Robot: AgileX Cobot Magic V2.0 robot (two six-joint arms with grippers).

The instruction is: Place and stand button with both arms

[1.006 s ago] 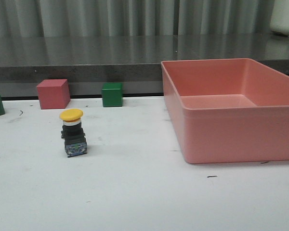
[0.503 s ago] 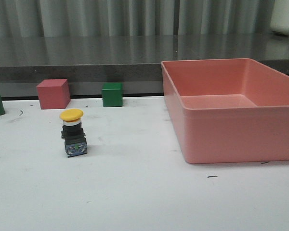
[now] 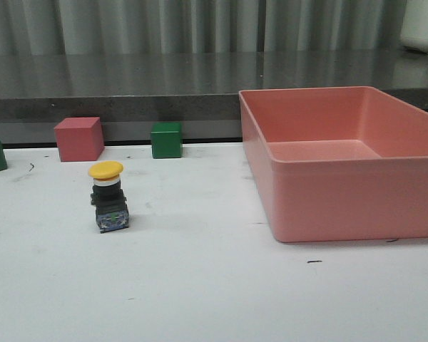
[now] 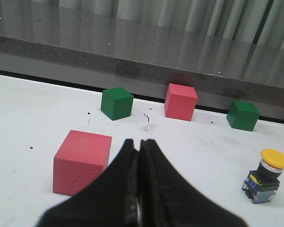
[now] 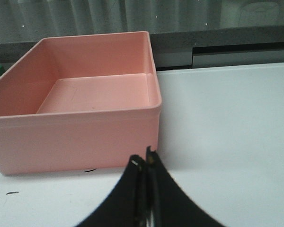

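The button (image 3: 108, 198), with its yellow mushroom cap, black collar and dark base with blue-green marks, stands upright on the white table at the left of the front view. It also shows in the left wrist view (image 4: 267, 176), off to the side of my left gripper (image 4: 138, 142), which is shut and empty. My right gripper (image 5: 144, 158) is shut and empty, close to the near corner of the pink bin. Neither arm shows in the front view.
A large empty pink bin (image 3: 328, 191) stands at the right, also in the right wrist view (image 5: 75, 142). A red cube (image 3: 78, 138) and green cubes (image 3: 165, 140) sit along the back edge. Another red cube (image 4: 82, 161) lies beside my left gripper.
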